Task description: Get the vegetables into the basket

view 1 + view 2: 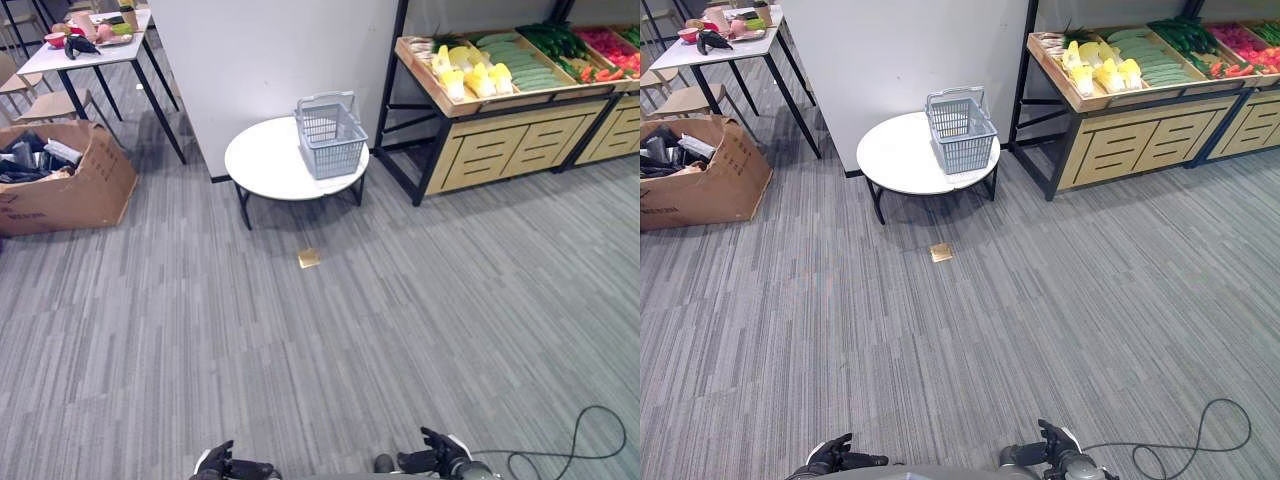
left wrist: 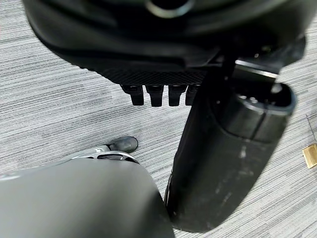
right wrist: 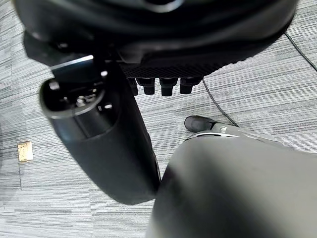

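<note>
Both hands hang low, well short of the work: left hand (image 1: 228,466) and right hand (image 1: 440,460), fingers relaxed and apart, holding nothing. One grey wire basket (image 1: 331,136) stands on one round white table (image 1: 262,162). Vegetables lie in the wooden display rack (image 1: 520,105) to the right: yellow-white napa cabbages, pale green gourds (image 1: 527,66), dark cucumbers (image 1: 553,40); counts unclear. Judgement: cabbages light, leafy, bruise easily, best grasped around the body; gourds heavier, firm, best taken mid-length
</note>
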{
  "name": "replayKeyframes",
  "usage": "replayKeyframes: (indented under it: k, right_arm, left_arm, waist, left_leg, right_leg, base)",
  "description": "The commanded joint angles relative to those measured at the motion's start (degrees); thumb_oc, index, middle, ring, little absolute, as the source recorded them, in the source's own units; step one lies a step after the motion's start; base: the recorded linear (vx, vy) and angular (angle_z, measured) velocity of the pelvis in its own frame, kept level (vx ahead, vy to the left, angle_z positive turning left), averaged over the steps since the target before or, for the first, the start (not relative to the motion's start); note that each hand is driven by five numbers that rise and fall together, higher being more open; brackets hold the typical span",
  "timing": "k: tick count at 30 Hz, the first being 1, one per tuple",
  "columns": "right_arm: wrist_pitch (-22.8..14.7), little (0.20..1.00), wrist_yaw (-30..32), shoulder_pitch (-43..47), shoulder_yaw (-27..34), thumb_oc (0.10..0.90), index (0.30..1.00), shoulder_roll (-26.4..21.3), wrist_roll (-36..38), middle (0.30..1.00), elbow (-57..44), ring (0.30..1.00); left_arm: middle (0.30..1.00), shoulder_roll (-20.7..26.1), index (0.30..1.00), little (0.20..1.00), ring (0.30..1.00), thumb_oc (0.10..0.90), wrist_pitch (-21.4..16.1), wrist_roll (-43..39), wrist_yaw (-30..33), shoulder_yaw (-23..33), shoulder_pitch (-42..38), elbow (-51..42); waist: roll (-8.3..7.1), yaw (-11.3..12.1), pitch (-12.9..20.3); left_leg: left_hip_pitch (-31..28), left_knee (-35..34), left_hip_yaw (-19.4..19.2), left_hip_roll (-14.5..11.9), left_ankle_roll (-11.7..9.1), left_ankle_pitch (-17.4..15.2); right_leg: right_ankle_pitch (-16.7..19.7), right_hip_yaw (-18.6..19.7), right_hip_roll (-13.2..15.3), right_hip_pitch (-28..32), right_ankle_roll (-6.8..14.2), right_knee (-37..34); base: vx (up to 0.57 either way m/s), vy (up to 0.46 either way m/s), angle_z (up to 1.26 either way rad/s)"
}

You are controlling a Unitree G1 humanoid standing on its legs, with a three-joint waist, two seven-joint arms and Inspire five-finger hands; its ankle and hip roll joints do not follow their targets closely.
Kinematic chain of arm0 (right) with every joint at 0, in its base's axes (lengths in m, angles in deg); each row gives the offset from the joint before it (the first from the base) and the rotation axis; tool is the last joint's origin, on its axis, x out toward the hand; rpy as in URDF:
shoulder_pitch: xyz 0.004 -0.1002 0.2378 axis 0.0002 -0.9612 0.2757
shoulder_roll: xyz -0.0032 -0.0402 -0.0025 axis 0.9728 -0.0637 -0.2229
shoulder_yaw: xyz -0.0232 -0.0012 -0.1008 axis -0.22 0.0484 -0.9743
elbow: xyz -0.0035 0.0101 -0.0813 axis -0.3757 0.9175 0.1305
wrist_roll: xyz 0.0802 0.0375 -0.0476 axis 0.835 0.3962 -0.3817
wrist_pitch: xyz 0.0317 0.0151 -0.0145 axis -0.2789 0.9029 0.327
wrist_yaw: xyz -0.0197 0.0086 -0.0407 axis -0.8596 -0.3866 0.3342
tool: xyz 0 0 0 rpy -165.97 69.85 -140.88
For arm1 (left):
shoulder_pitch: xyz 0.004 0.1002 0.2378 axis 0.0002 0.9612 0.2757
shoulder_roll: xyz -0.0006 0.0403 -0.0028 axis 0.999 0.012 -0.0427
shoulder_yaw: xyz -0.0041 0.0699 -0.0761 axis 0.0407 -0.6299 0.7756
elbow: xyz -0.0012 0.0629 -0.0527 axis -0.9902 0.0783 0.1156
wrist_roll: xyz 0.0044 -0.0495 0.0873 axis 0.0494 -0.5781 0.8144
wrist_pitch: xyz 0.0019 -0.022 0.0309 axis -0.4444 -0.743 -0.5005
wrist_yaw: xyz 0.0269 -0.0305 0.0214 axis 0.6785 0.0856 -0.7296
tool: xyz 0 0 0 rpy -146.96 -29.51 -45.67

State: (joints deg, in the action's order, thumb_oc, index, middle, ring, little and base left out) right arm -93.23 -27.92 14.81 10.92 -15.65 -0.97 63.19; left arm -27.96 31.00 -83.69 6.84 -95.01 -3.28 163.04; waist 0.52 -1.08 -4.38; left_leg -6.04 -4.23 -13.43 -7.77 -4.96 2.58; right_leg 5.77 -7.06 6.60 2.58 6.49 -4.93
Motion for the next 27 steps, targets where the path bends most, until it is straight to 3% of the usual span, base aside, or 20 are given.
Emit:
replayKeyframes:
  k: [1, 23, 27]
  right_arm:
    - [0.34, 1.000, -0.12, 1.04, -2.49, 0.900, 1.000, -0.47, -2.18, 1.000, 3.28, 1.000]
    - [0.37, 1.000, 0.44, 1.06, -1.27, 0.900, 1.000, -1.05, -1.36, 1.000, 3.56, 1.000]
    - [-1.54, 1.000, 2.37, 0.85, -3.09, 0.900, 1.000, -1.98, -4.75, 1.000, -0.58, 1.000]
  left_arm:
    - [1.000, -2.21, 1.000, 1.000, 1.000, 0.900, -0.35, 0.08, 0.08, -0.12, -2.01, 3.14]
    - [1.000, -1.58, 1.000, 1.000, 1.000, 0.900, 0.05, 1.12, -0.19, 0.07, -2.03, 3.78]
    - [1.000, -1.67, 1.000, 1.000, 1.000, 0.900, -0.46, 1.48, 0.22, -0.13, -1.32, 3.04]
  waist:
    - [-2.10, -1.06, -2.03]
    - [-1.94, -2.04, -1.74]
    - [-1.77, -2.48, -2.19]
  left_leg:
    - [-0.17, -0.77, 2.31, -1.36, -2.30, -0.08]
    - [-1.74, -0.77, 1.05, -1.96, -2.42, -0.55]
    - [-1.90, -0.77, 0.61, -2.18, -2.62, -0.45]
  right_leg:
    - [-0.68, -0.97, 2.68, 0.79, 2.98, -0.07]
    - [-1.27, 0.17, 1.68, 1.18, 2.64, -0.07]
    - [-1.14, 0.69, 1.45, 0.87, 2.64, -0.07]
  base:
    - [0.00, 0.000, 0.00]
    - [0.01, -0.004, -0.02]
    - [-0.01, -0.006, -0.04]
